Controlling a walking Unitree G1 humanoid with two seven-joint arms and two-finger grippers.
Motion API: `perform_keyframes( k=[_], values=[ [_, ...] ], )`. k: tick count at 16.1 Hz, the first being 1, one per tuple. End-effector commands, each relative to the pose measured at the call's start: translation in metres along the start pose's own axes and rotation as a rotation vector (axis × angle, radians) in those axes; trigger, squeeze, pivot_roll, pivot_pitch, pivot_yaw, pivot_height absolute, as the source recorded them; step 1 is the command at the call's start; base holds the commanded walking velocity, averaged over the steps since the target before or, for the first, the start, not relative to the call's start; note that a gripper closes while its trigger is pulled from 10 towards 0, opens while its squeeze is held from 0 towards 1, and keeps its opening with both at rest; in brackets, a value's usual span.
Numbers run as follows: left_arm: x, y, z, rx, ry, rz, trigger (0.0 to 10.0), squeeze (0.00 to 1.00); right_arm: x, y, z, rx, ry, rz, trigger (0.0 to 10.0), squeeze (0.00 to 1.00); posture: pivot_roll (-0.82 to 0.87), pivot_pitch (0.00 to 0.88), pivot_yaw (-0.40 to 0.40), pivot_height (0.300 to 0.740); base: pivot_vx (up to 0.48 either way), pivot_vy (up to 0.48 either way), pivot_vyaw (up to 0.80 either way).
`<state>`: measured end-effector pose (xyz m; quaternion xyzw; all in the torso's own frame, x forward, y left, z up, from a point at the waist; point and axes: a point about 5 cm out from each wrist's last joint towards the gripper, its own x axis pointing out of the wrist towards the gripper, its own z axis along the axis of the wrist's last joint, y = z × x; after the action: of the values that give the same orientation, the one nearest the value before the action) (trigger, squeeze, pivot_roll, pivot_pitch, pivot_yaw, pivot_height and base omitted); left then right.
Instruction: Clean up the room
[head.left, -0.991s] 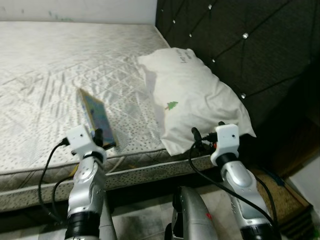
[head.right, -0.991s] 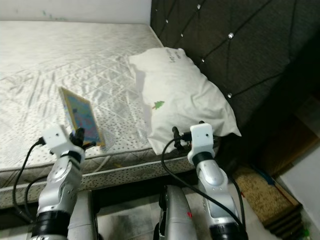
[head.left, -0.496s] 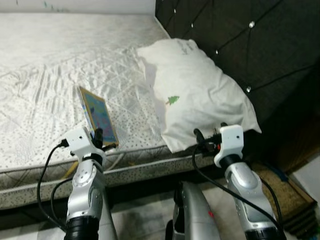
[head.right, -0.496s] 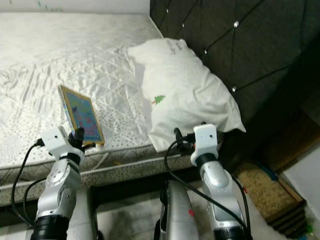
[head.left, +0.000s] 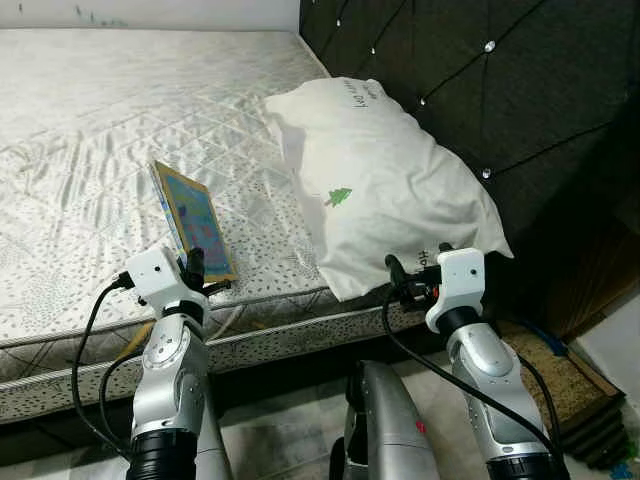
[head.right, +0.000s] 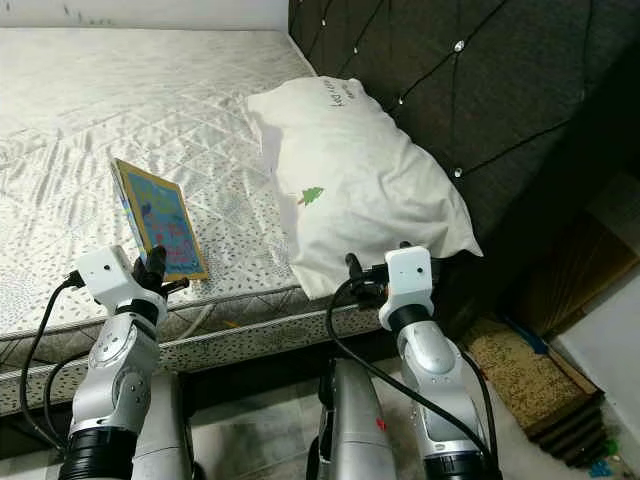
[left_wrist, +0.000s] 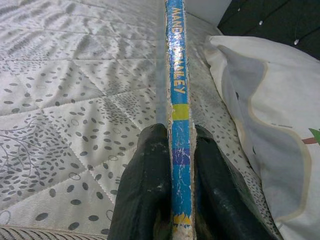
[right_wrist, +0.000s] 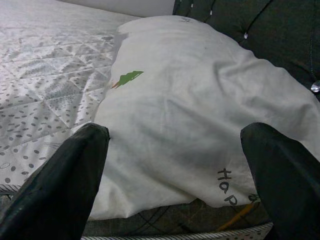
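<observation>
Book (head.left: 193, 222) pinched in the left gripper (left_wrist: 172, 150), held upright on its edge over the near side of the mattress (head.left: 90, 130). Versus a second ago it sits no higher, just moved a little, though the head camera also shifted, so part of that may be view change. Reads as book held clear, ready to carry off. Left jaws closed narrow on the spine, one finger on each cover, lower end of the book between them. Right gripper (right_wrist: 175, 165) has jaws spread wide, holding nothing, pillow (right_wrist: 200, 115) straight ahead of them, apparently not touching.
</observation>
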<state>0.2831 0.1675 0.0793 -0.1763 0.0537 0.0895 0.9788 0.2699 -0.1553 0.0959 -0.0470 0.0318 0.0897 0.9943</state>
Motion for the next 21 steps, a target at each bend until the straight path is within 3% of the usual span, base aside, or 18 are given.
perform_keyframes(
  k=[1,9,13,16,17,19,21],
  values=[
    [0.003,-0.013,0.013,-0.013,-0.052,-0.041,10.0,0.00,0.002,-0.003,0.001,-0.002,0.000,-0.010,10.0,0.00,-0.03,0.000,-0.087,0.526,0.000,0.000,0.00],
    [0.003,-0.015,0.013,-0.020,-0.061,-0.049,10.0,0.00,0.003,-0.002,0.002,-0.013,-0.004,0.003,10.0,0.00,-0.03,0.000,-0.093,0.526,0.343,0.000,0.00],
    [0.006,-0.016,0.006,-0.016,-0.004,-0.026,10.0,0.00,0.004,-0.001,0.002,-0.010,-0.004,0.001,10.0,0.00,-0.04,0.000,-0.089,0.526,0.138,0.000,0.00],
    [0.007,-0.031,-0.012,-0.074,0.137,-0.100,10.0,0.00,0.005,-0.003,0.002,-0.012,-0.004,-0.008,10.0,0.00,-0.04,0.004,-0.087,0.526,0.000,0.000,0.00],
    [0.007,-0.037,-0.020,-0.055,0.201,-0.133,10.0,0.00,0.005,-0.004,0.002,-0.016,-0.001,-0.012,10.0,0.00,-0.04,0.004,-0.087,0.526,0.000,0.000,0.00],
    [0.010,-0.060,-0.027,-0.144,0.283,-0.212,10.0,0.00,0.003,-0.006,0.003,-0.034,-0.005,-0.023,10.0,0.00,-0.05,0.007,-0.085,0.526,0.000,0.000,0.00],
    [0.012,-0.072,-0.038,-0.154,0.405,-0.245,10.0,0.00,-0.007,-0.010,0.003,-0.025,0.019,0.028,10.0,0.00,-0.07,0.012,-0.085,0.526,0.000,0.000,0.00]
  ],
)
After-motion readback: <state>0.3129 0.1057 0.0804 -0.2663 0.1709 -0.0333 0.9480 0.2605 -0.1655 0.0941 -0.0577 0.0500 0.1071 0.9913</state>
